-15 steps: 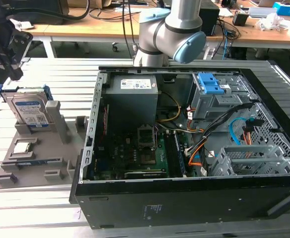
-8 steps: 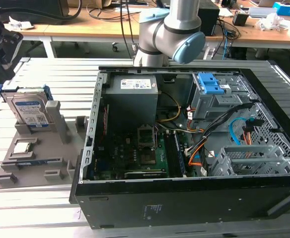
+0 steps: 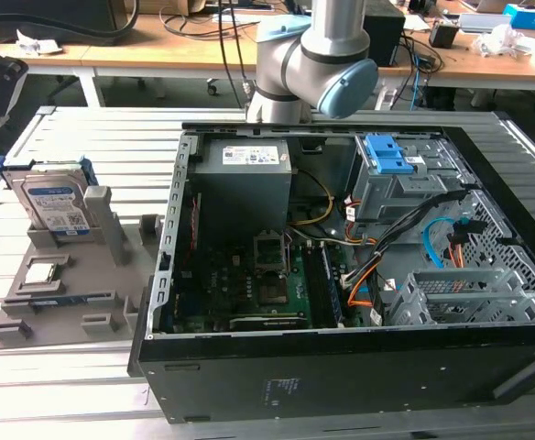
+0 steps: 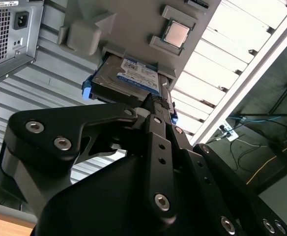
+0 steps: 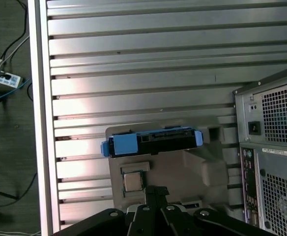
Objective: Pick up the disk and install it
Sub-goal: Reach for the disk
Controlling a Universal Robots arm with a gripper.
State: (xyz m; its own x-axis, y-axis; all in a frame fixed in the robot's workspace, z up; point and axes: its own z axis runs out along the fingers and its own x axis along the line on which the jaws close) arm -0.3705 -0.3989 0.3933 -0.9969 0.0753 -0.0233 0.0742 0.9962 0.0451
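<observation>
1. At the exterior view's far left, on a slatted metal table (image 3: 75,137): a grey holder tray (image 3: 29,307).
2. Upright on edge in a slot at the back of that tray: the disk (image 3: 55,206), blue-framed, label towards the camera, not yet lifted.
3. Just in front of it, flat in a tray recess: a small square processor chip (image 3: 43,272).
4. Right of the tray: an open black computer case (image 3: 341,376) on its side, motherboard exposed, grey power supply (image 3: 245,179) at the back.
5. Behind the case: the grey and light-blue robot arm (image 3: 313,64).
6. Further right, inside the case: a grey drive cage (image 3: 387,197) topped with a blue latch (image 3: 388,154).
7. In both wrist views: the black gripper (image 4: 158,103) (image 5: 156,191) above the tray, clear of the disk (image 4: 129,78) (image 5: 151,141), tips drawn together with nothing between them.
</observation>
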